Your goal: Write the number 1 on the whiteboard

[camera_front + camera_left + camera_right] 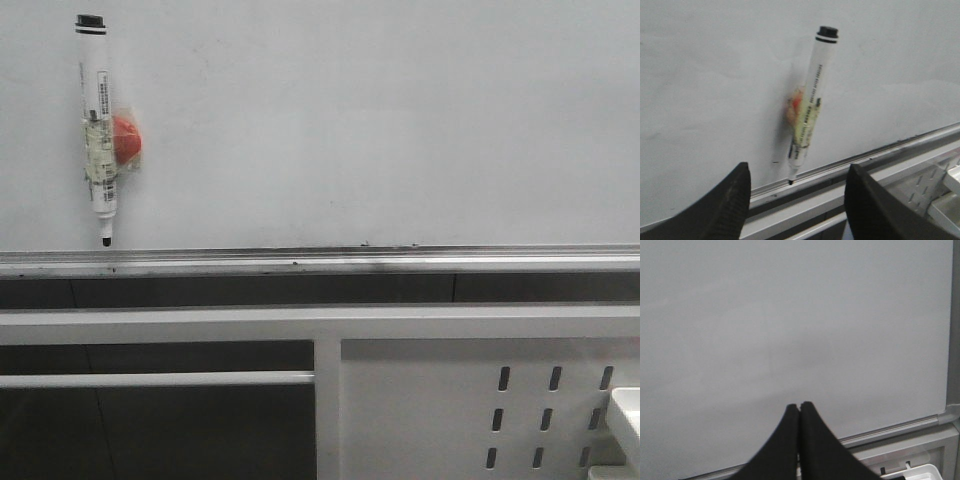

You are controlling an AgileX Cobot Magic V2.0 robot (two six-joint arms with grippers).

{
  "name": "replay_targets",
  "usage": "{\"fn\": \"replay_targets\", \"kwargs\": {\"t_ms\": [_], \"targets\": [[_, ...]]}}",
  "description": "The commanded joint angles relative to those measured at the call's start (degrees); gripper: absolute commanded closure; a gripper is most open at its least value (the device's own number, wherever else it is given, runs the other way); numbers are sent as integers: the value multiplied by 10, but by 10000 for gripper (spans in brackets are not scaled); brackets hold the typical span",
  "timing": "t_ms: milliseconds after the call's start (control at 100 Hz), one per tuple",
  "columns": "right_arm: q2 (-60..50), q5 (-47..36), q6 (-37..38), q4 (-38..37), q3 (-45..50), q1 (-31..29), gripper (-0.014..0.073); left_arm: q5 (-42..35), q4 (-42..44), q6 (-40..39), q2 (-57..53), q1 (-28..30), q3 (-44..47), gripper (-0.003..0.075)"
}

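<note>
Facing the marker (pixel 807 107) head-on, your left end effector (pixel 797 200) stands wide open and empty, the marker's tip lying between and beyond its two fingers. The marker hangs on the whiteboard (pixel 400 130), long axis near upright, tip down. Your right end effector (pixel 799 412) is pressed closed, holding nothing. No number 1 is written yet.

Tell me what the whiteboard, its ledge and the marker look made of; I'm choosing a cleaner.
Whiteboard: smooth, glossy white, faintly reflective, probably coated.
Ledge: silvery brushed metal, likely aluminium, with dark smudges.
Marker: white plastic barrel, black cap, printed label.
</note>
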Motion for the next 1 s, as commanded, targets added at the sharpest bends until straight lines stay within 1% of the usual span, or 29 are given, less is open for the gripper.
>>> {"fn": "replay_targets", "kwargs": {"t_ms": [0, 80, 90, 100, 180, 270, 360, 460, 700, 990], "targets": [[10, -40, -32, 4, -15, 1, 652, -114, -15, -9, 56, -27, -11, 330], [10, -40, -46, 12, -15, 1, 652, -179, -35, -5, 124, -48, -11, 330], [10, -40, -49, 12, -15, 1, 652, -202, -41, -4, 137, -50, -11, 330], [10, -40, -53, 12, -15, 1, 652, -202, -44, -4, 143, -51, -11, 330], [10, -37, -110, 18, -16, 7, 652, -309, -72, -4, 221, -55, -11, 330], [10, -35, -120, 21, -18, 23, 652, -416, -83, -1, 302, -55, -11, 330], [10, -34, -120, 21, -22, 45, 652, -415, -86, 0, 371, -55, -22, 330], [10, -34, -120, 21, -22, 66, 652, -415, -83, 0, 406, -55, -33, 330], [10, -43, -120, 21, -22, 104, 652, -416, -98, 6, 395, -55, -62, 334], [10, -67, -120, 21, -22, 105, 652, -416, -98, 9, 390, -55, -110, 334]]}}
